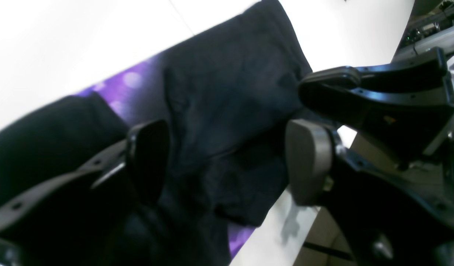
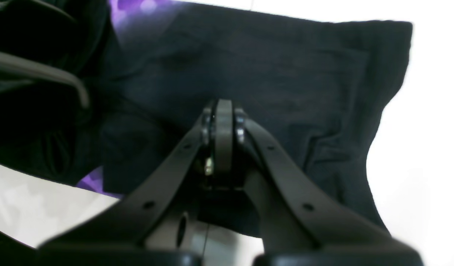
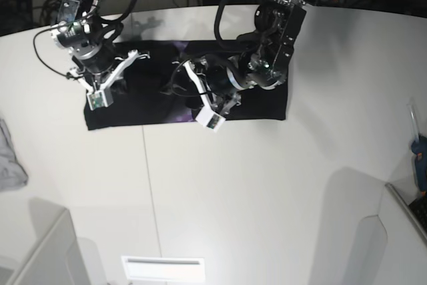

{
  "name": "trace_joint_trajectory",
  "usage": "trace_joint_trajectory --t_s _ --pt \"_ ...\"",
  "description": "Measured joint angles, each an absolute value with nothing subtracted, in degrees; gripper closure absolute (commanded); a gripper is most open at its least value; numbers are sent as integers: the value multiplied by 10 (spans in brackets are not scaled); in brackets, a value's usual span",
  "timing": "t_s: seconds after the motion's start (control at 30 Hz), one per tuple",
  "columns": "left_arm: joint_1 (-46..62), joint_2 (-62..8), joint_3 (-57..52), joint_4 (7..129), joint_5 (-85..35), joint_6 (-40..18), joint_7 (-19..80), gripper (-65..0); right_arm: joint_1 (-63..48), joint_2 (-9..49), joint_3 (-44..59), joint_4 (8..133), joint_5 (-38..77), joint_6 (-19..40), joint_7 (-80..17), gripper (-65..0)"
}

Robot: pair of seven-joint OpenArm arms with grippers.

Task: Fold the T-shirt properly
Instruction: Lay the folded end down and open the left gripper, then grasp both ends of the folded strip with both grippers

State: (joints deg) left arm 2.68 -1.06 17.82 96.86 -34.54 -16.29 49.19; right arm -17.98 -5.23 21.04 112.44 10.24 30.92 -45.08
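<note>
Left wrist view: left end effector [image 1: 227, 162] jaws spread wide above T-shirt [image 1: 227, 103], nothing between pads; black cloth flat on white bench [image 1: 64, 44], purple print showing at fold.

Right wrist view: right end effector [image 2: 223, 111] jaws fully together, tips over T-shirt [image 2: 286, 81]; grip on cloth cannot be told.

Base view: T-shirt [image 3: 133, 108] lies as long dark strip at far side of bench [image 3: 267, 185]. Grey cloth [image 3: 10, 158] well apart from T-shirt, at bench edge.

A wide white tabletop [image 3: 253, 185] with a curved far edge is seen under bright light, crossed by a thin dark seam [image 3: 149, 185]. Dark cables [image 3: 47, 6] and equipment are seen behind it. A small grey cloth [image 3: 9, 159] is laid at its left edge.
</note>
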Motion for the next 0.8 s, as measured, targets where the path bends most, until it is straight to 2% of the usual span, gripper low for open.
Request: trace_joint_trajectory --t_s 0.07,0.1,0.13,0.17,0.2,0.27,0.33,0.4,0.43,0.5,0.6,0.8 --pt "51 -34 133 1019 -351 -164 485 -193 -162 -70 259 1125 100 309 -451 0" --pt "68 -46 102 1042 -351 -165 484 -77 -154 -72 280 1125 100 309 -464 0" --pt "82 -59 67 1057 -347 -162 485 0 -142 -70 292 1125 100 309 -500 0" --pt "97 -71 30 1067 -342 -161 487 0 -128 -68 304 1125 103 309 -541 0" --pt "114 -83 -3 1075 -342 -159 486 0 -116 -64 314 1124 112 310 -571 -38" --pt "139 -96 -69 1080 -344 -161 488 0 -85 -46 328 1124 153 310 -625 -198" --pt "164 -100 -132 1080 -348 -165 486 0 -61 -24 348 1124 203 310 -666 -324" --pt "189 -99 -194 1080 -346 -164 485 0 -45 -4 371 1117 239 311 -700 -395" --pt "199 -101 -218 1079 -337 -165 485 0 -39 4 380 1109 246 311 -710 -407" --pt "211 -103 -262 1071 -334 -200 485 0 -22 23 388 1073 254 311 -745 -410" --pt "219 -100 -301 1050 -341 -260 485 0 8 42 393 991 254 309 -749 -410" --pt "225 -98 -319 1033 -340 -267 485 0 18 44 393 925 295 309 -748 -410"
